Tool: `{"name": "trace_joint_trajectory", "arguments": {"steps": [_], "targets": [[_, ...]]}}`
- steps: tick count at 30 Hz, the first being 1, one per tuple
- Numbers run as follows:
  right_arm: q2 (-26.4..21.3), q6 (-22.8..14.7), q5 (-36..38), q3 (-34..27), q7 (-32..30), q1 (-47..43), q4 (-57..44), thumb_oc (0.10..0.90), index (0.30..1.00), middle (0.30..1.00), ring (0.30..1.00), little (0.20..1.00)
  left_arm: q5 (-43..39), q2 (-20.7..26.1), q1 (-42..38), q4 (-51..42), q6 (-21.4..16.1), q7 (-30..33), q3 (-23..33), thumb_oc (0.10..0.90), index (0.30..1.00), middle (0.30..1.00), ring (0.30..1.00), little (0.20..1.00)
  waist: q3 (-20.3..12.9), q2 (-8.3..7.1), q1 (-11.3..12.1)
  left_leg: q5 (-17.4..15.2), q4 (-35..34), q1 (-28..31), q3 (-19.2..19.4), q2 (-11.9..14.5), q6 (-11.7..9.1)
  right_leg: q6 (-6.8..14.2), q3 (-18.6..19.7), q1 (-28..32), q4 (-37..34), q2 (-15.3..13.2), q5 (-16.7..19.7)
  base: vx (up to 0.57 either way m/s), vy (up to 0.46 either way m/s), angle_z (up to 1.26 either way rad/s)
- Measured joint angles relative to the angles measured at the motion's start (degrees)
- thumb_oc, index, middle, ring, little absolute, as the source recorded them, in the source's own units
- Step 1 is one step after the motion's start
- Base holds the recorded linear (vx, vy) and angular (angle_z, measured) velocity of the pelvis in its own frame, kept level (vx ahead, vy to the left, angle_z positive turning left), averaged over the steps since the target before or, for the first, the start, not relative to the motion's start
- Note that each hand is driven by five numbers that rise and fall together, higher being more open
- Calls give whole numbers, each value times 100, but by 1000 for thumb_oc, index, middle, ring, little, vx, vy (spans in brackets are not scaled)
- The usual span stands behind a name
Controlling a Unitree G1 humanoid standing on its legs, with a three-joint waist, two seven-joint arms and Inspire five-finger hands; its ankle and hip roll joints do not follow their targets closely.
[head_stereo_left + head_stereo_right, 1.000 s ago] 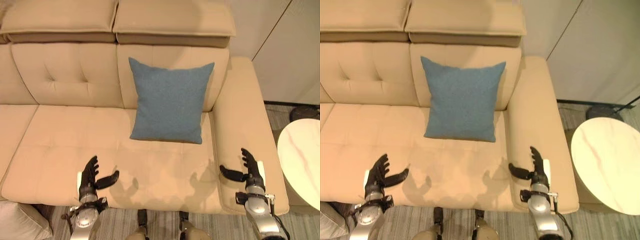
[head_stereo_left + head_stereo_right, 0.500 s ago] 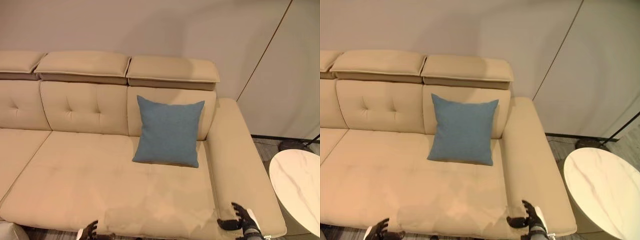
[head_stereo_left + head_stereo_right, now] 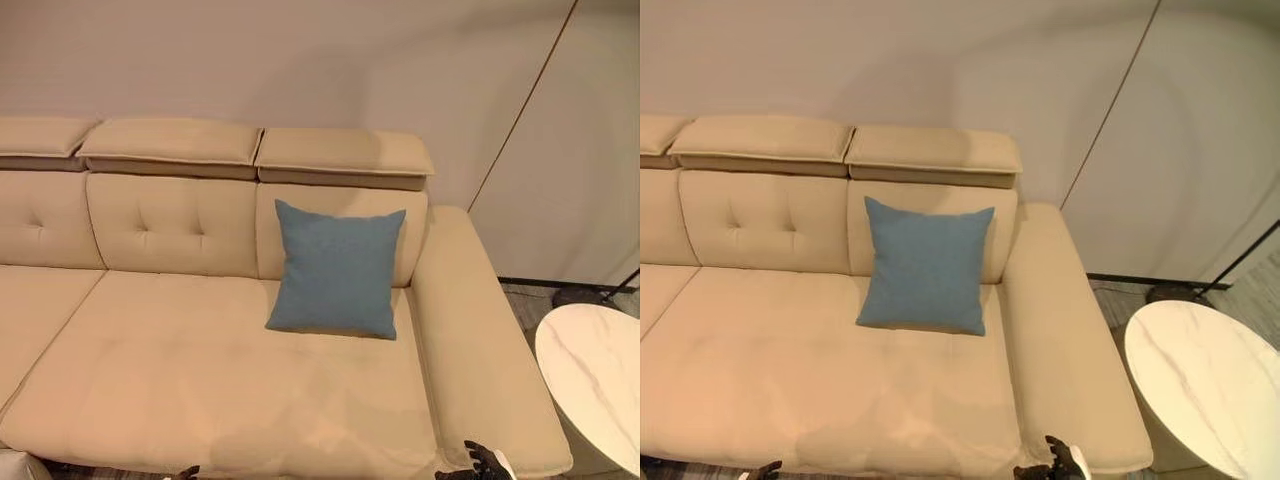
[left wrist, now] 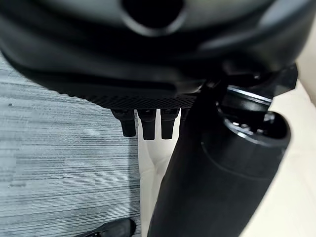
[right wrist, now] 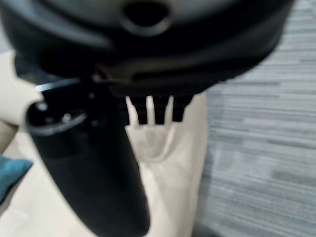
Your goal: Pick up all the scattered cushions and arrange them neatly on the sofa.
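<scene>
One blue cushion (image 3: 337, 268) is already propped upright on the beige sofa (image 3: 200, 370), right end. Left hand (image 4: 148, 123) and right hand (image 5: 153, 111) hang with fingers straight, holding nothing. Other cushions? Can't tell.

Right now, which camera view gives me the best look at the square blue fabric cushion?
The left eye view: the square blue fabric cushion shows whole, leaning upright against the beige sofa's backrest beside the armrest. The right eye view shows it equally whole. The right wrist view catches just a teal corner at its edge.

A blue cushion (image 3: 337, 268) leans upright on the beige sofa (image 3: 150, 370).
</scene>
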Motion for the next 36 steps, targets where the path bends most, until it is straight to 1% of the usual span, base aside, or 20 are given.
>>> {"name": "trace_joint_trajectory", "arguments": {"steps": [3,5,7,8,10,11,13,14,16,17,19,22,24,25,26,27,29,32,33,36], "targets": [[144,57,26,52,-17,-171,256,800,900,900,900,900,-14,40,-346,-186,-11,26,-3,800,900,900,900,900,216,55,13,135,70,-230,-238,183,127,276,310,-636,2122,168,-1223,-171,-73,47],[208,53,41,54,-21,-258,259,800,900,900,900,900,-21,66,-361,-261,-18,33,-5,800,900,900,900,900,236,-19,152,276,77,-334,-210,183,98,323,334,-553,2673,152,-1744,-162,-141,17],[212,36,41,65,-34,-295,204,800,900,900,900,900,-23,58,-373,-343,-19,38,-7,800,900,900,900,900,236,-37,194,307,68,-373,-315,180,30,295,295,-302,2361,154,-1881,-174,-187,5],[208,38,40,72,-33,-451,159,800,900,900,900,900,-29,44,-370,-330,-18,49,-6,800,900,900,900,900,285,-53,294,411,87,-415,-300,194,-80,-106,288,88,1648,209,-2045,-147,-139,1],[136,42,43,119,-53,-627,152,800,900,900,900,900,-37,-153,-324,-165,-12,101,-5,800,900,900,900,900,295,280,447,498,217,-579,-324,435,-200,-399,246,303,959,597,-1580,-325,-245,4],[135,40,48,184,-65,-637,142,800,900,900,900,900,-49,-173,-361,-122,-12,142,-3,800,900,900,900,900,280,297,444,570,445,-827,-423,467,-306,-464,206,233,935,669,-1538,-301,-215,36],[137,40,66,246,-64,-674,138,800,900,900,900,900,-149,-167,-504,-135,-21,162,-3,800,900,900,900,900,299,256,525,925,593,-1248,-724,563,-691,-661,44,58,872,765,-1431,-307,-153,61],[127,37,70,243,-66,-684,139,800,900,900,900,900,-179,-186,-501,-88,-9,168,-35,800,900,900,900,900,332,261,600,1161,587,-1351,-795,592,-699,-763,-82,72,873,901,-1350,-311,-136,90],[125,-3,137,248,-111,-687,125,800,900,900,900,900,-250,-182,-720,-54,-4,225,-177,800,900,900,900,900,492,64,518,1816,482,-1693,-848,541,-1271,-1055,-333,-79,880,869,-1362,-225,-72,113],[128,-22,138,296,-110,-775,110,800,900,900,900,900,-251,-180,-604,81,79,225,-198,800,900,900,900,900,513,-120,604,1097,601,-1493,-430,436,-769,-1346,-351,-97,611,838,-1066,-365,-98,86],[102,-151,143,327,-125,-634,90,800,900,900,900,900,-243,-173,-527,274,95,241,-162,800,900,900,900,900,568,-287,362,-199,2019,-1254,25,318,-680,-1500,-991,-8,61,626,-523,-274,-72,104],[78,-149,175,268,-175,-589,123,800,900,900,900,900,-243,-188,-585,484,117,249,-115,800,900,900,900,900,568,-312,97,-962,2669,-408,168,312,-780,-1346,-1461,106,-391,417,-359,-109,38,127],[75,-9,222,143,-162,-471,158,800,900,900,900,900,-240,-280,-713,284,115,229,-180,800,900,900,900,900,552,-182,-43,-1125,1466,452,1024,521,-687,-1130,-1813,73,-509,350,-195,-34,172,179],[65,7,231,7,-165,-436,173,800,900,900,900,900,-238,-400,-701,89,109,213,-323,800,900,900,900,900,486,-30,-49,-1044,437,838,1097,386,-603,-936,-1820,25,-499,373,-50,-69,167,157],[57,17,230,-77,-169,-418,199,800,900,900,900,900,-234,-560,-666,34,85,199,-429,800,900,900,900,900,355,200,-21,-913,-39,891,873,232,-280,-835,-1818,-159,-434,459,111,-78,199,56],[260,42,230,-7,-158,-575,274,800,900,900,900,900,-232,-517,-661,24,88,194,-431,800,900,900,900,900,345,-17,93,-760,-14,881,828,90,-270,-736,-1702,-271,-355,313,252,-62,106,2],[412,26,208,227,-150,-653,277,800,900,900,900,900,-235,-485,-540,50,109,149,-361,800,900,900,900,900,256,-195,140,-756,-12,830,752,-138,-143,-691,-1583,-479,-92,28,351,-65,127,-12],[484,47,160,398,-102,-634,334,800,900,900,900,900,-237,-294,-486,57,113,136,-195,800,900,900,900,900,229,-201,185,-754,38,697,693,-154,85,-152,-1588,-690,772,-214,-144,-77,53,26],[488,55,155,435,-89,-609,333,800,900,900,900,900,-238,-238,-460,57,112,143,-170,800,900,900,900,900,233,-203,239,-769,90,670,671,-135,115,-130,-1568,-758,1136,-256,-347,-97,21,42],[467,96,136,394,-104,-605,269,800,900,900,900,900,-240,108,-497,121,117,153,-110,800,900,900,900,900,313,-270,144,-738,404,296,149,-256,178,103,-173,-701,1202,-163,-538,0,-16,66]]}}
